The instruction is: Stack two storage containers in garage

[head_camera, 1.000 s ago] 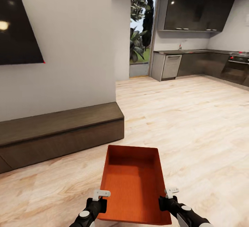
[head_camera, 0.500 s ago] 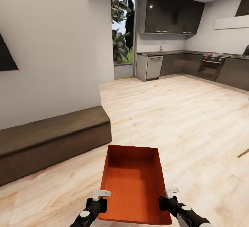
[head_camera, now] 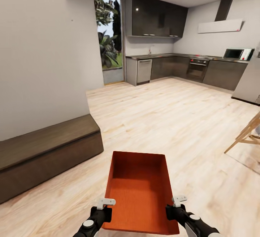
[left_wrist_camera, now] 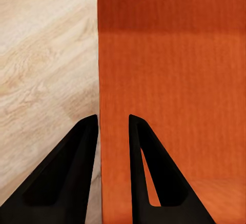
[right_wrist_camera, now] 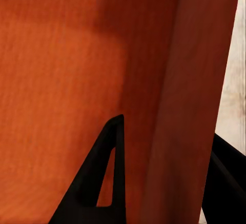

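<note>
The camera has swung right: the TV is gone, and a wooden chair leg [head_camera: 242,136] has come in at 3 o'clock. The storage container [head_camera: 139,190], orange-red, lidless and empty, hangs at 6 o'clock over pale plank flooring [head_camera: 173,121]. The left gripper [head_camera: 104,203] and right gripper [head_camera: 177,201] each pinch a side wall. A kitchen [head_camera: 173,63] stands at 1 o'clock, a dark low cabinet [head_camera: 43,154] at 9.

We see a dark kitchen [head_camera: 173,67] ahead, a microwave [head_camera: 236,53] on its counter, and a wooden chair leg [head_camera: 242,136] at right.
</note>
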You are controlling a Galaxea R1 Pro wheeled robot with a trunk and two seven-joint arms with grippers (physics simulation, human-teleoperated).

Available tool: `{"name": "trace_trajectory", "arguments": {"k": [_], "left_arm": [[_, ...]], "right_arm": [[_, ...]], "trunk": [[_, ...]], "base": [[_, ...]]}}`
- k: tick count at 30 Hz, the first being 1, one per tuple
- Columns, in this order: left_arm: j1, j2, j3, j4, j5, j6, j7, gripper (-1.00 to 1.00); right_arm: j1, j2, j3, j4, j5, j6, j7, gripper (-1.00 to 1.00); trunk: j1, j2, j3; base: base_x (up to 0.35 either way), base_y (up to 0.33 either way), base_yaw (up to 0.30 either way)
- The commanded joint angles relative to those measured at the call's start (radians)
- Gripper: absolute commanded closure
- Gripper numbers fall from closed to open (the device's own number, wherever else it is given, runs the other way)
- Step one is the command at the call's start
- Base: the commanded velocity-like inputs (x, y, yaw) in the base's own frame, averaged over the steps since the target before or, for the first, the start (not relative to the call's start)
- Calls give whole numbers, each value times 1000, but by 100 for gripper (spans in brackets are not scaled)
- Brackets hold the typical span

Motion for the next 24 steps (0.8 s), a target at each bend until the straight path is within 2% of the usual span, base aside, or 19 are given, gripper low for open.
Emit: {"name": "trace_trajectory", "arguments": {"k": [1,24], "left_arm": [[-1,1,1,-1,12,5,16,100],[-1,2,1,-1,12,5,16,100]], "right_arm": [[0,1,13,-1,0,-15,-4,100],[0,0,13,-2,0,-16,-4,100]], "trunk": [[0,0,0],[0,0,14]], "base": [[0,0,-288],[0,0,-288]]}}
